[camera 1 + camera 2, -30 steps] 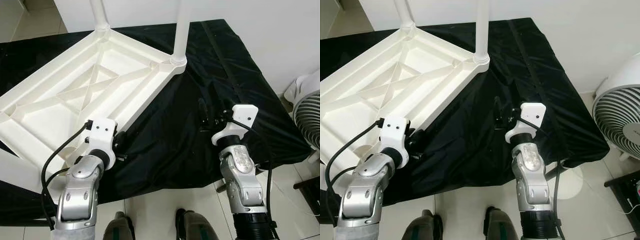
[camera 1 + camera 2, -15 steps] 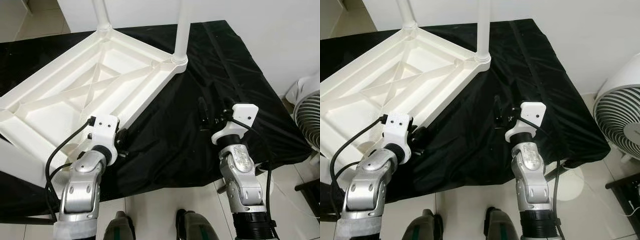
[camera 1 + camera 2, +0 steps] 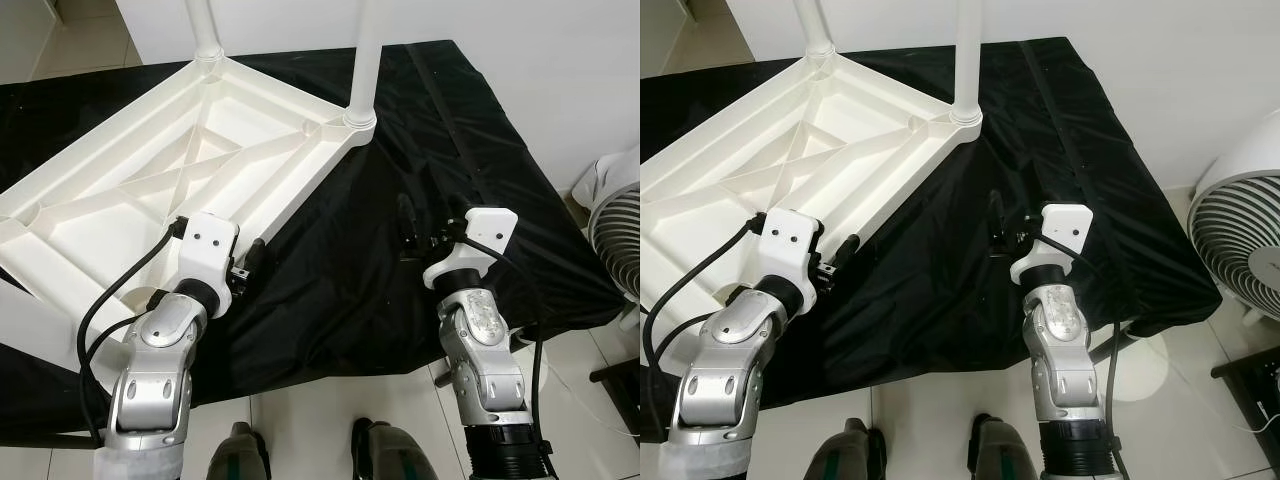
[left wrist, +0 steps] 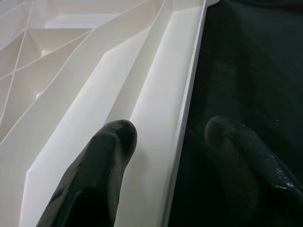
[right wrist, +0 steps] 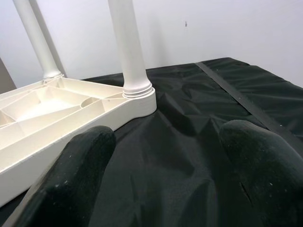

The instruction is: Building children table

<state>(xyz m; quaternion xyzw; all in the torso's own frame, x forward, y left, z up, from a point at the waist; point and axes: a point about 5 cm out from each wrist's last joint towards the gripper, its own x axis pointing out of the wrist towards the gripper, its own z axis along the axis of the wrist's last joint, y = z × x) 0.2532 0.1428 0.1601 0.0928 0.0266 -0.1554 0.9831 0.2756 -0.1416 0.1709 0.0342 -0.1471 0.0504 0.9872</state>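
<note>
A white plastic tabletop [image 3: 150, 180] lies upside down on a black cloth [image 3: 400, 130], ribs facing up. Two white legs [image 3: 366, 50] [image 3: 205, 25] stand upright in its far corners. My left gripper [image 3: 255, 255] is at the tabletop's near right edge. In the left wrist view the left gripper [image 4: 170, 132] is open and straddles the rim [image 4: 189, 94], one finger over the white inside and the other over the cloth. My right gripper [image 3: 405, 225] hovers open above the bare cloth, right of the tabletop. In its wrist view the right gripper [image 5: 165, 142] faces the nearer leg [image 5: 130, 52].
A white fan [image 3: 1240, 230] stands on the tiled floor to the right of the covered table. The cloth's front edge [image 3: 330, 370] hangs just ahead of my feet [image 3: 240, 450]. A white wall [image 3: 520, 40] runs behind the table.
My left gripper has moved forward and up to the tabletop's rim. The right arm has stayed where it was.
</note>
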